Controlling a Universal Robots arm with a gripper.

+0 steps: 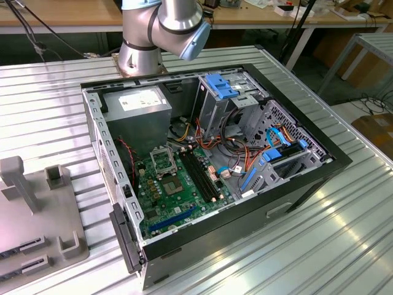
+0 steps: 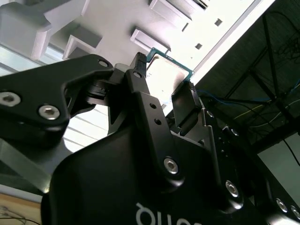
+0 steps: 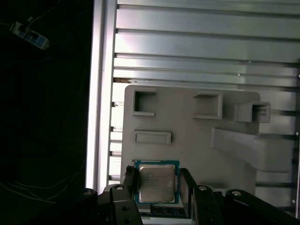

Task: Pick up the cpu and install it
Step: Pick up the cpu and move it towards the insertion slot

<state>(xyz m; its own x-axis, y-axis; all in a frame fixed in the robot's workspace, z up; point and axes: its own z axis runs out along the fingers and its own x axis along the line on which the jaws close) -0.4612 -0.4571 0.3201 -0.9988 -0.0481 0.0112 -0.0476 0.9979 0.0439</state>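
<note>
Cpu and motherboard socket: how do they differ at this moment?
The cpu shows a plain silver-grey top with a green rim; the socket is a dark square in a metal frame. The cpu sits between the fingers of the gripper, over the grey tray; the socket lies on the green motherboard inside the open case. Both are square.

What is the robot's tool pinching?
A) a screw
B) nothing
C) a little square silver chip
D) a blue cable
C: in the first wrist view the flat square silver-grey cpu sits clamped between the black fingers of the tool.
</note>
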